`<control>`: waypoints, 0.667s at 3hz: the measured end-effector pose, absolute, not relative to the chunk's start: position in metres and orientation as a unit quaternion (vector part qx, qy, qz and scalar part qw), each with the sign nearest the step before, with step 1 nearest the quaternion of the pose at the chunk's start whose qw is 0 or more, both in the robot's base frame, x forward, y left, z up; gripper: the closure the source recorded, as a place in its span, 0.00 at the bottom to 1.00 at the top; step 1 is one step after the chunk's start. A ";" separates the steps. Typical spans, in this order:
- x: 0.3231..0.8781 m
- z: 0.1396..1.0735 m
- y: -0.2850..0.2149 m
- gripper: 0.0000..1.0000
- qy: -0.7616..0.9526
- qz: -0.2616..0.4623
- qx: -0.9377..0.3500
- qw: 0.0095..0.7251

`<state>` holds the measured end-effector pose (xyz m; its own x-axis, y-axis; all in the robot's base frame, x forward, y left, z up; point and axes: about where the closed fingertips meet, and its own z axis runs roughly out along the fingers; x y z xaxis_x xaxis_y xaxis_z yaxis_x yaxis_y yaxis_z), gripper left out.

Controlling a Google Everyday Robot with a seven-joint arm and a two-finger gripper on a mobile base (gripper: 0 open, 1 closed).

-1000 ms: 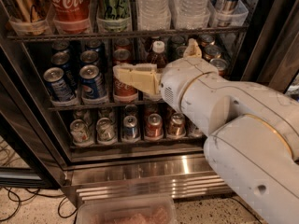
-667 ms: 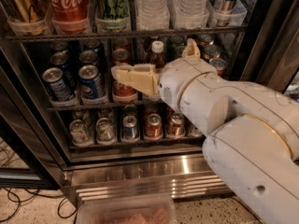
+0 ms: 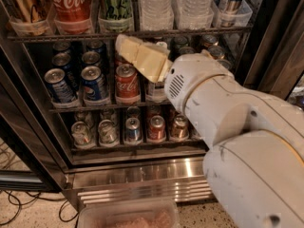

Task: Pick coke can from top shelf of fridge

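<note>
The red coke can (image 3: 71, 4) with white script stands in a clear tray at the left of the top shelf (image 3: 199, 31) of the fridge (image 3: 142, 175). Its lid is cut off by the top of the view. My gripper (image 3: 126, 45), cream-coloured, points up and to the left. It sits just under the top shelf's front rail, below and to the right of the coke can and apart from it. It partly hides the cans behind it on the middle rack. My white arm (image 3: 228, 113) fills the right side.
A green-and-white can (image 3: 115, 6), water bottles (image 3: 156, 4) and a gold can (image 3: 23, 6) share the top shelf. Blue Pepsi cans (image 3: 95, 84) and a second red can (image 3: 127, 82) stand on the middle rack. A clear bin (image 3: 128, 215) and cables (image 3: 14, 205) lie on the floor.
My gripper has risen from in front of the middle rack to just below the top shelf's rail. The fridge still looks as close and the top shelf sits as high in view as before.
</note>
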<state>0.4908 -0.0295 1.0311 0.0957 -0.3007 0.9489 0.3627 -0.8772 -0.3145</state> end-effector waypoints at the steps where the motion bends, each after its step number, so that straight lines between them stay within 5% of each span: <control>1: 0.472 1.044 -0.037 0.00 0.109 -0.656 -0.690 0.286; 2: 0.469 1.046 -0.043 0.00 0.168 -0.647 -0.679 0.303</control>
<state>0.4686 -0.0426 1.0462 0.1063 -0.6202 0.7772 0.1649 -0.7598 -0.6289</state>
